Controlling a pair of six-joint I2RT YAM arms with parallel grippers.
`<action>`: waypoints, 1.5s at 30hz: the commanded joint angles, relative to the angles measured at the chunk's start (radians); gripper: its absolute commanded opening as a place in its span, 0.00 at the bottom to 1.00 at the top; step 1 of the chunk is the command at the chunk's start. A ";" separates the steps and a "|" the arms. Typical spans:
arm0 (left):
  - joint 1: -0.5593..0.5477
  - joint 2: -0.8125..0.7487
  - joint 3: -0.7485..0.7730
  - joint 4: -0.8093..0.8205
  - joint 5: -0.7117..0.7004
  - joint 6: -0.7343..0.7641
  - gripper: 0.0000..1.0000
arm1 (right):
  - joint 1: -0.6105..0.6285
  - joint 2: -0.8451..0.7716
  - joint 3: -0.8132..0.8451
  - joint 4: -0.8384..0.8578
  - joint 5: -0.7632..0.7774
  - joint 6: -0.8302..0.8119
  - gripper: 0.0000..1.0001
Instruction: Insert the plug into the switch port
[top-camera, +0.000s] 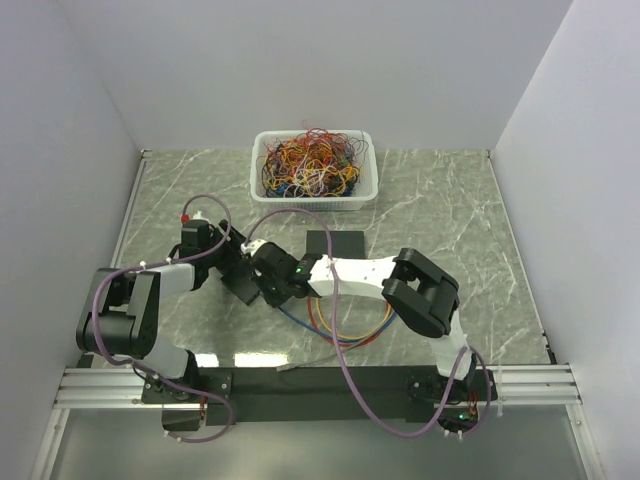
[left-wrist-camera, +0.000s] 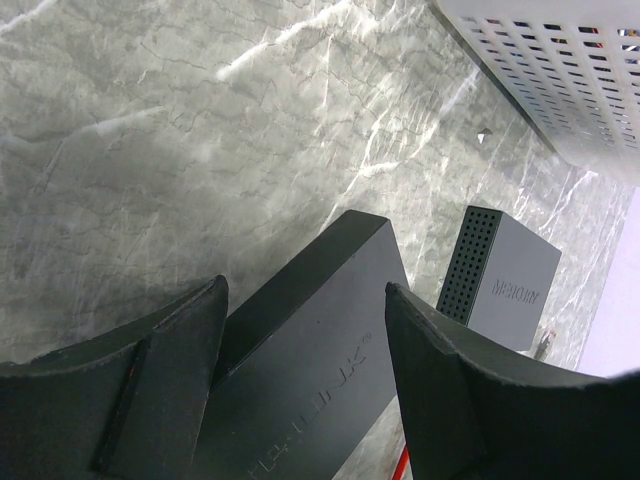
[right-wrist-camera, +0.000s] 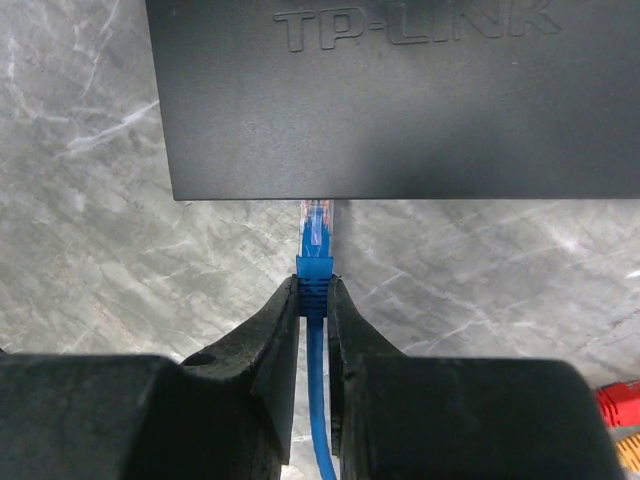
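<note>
A black TP-LINK switch (top-camera: 240, 285) lies on the marble table. My left gripper (top-camera: 226, 262) straddles it. In the left wrist view the switch (left-wrist-camera: 310, 360) fills the gap between the two wide-set fingers of this gripper (left-wrist-camera: 305, 285), which stand at its sides. My right gripper (top-camera: 268, 274) is shut on the blue boot of a clear-tipped plug (right-wrist-camera: 316, 235). In the right wrist view this gripper (right-wrist-camera: 315, 285) points the plug at the switch's near edge (right-wrist-camera: 400, 100). The plug's tip meets that edge; the port itself is hidden. The blue cable (right-wrist-camera: 318, 400) trails back between the fingers.
A second, grey box-shaped device (top-camera: 335, 243) sits to the right of the switch, also seen in the left wrist view (left-wrist-camera: 510, 285). A white basket (top-camera: 368, 170) of tangled coloured cables stands at the back. Loose cables (top-camera: 345, 330) lie under the right arm. White walls enclose the table.
</note>
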 joint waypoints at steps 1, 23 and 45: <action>-0.007 0.007 -0.041 -0.087 -0.030 0.032 0.71 | 0.014 0.024 0.066 0.017 0.015 -0.001 0.00; -0.006 0.022 -0.042 -0.078 -0.020 0.046 0.70 | 0.023 0.034 0.138 -0.026 0.183 0.022 0.00; -0.007 0.027 -0.041 -0.079 -0.023 0.046 0.70 | 0.083 0.040 0.184 0.001 0.282 -0.009 0.00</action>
